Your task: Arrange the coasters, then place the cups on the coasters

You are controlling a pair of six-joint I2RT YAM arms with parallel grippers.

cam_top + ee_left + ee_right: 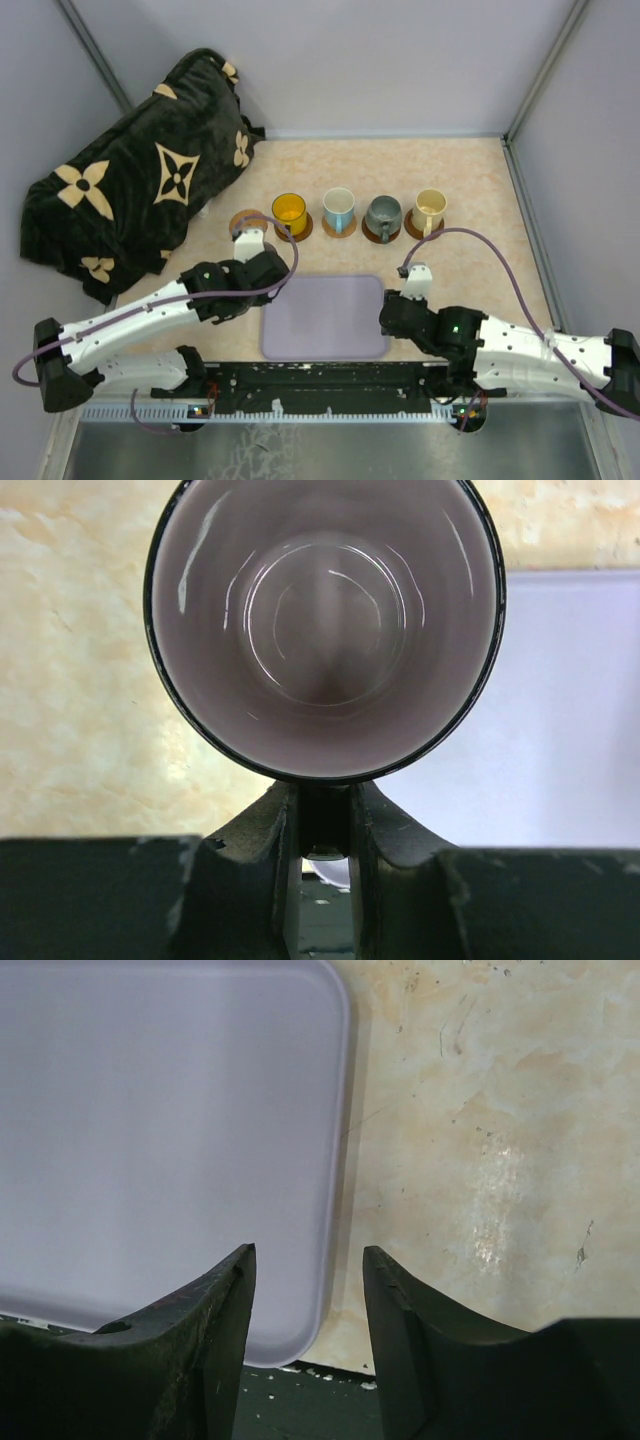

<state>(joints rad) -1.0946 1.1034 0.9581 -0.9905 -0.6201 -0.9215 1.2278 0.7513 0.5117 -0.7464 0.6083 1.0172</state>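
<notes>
At left, the left end effector was clamped on the mauve cup, just below a bare coaster. Rightward, yellow cup, light-blue cup, grey-green cup and cream cup sat on coasters. Lower right, the right end effector gaped empty over the edge of the tray.

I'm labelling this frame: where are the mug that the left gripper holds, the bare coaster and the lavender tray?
held mug [325,615]: left wrist view, inner bottom.
bare coaster [243,216]: top external view, exposed far edge.
lavender tray [325,320]: top external view, bare middle.
</notes>
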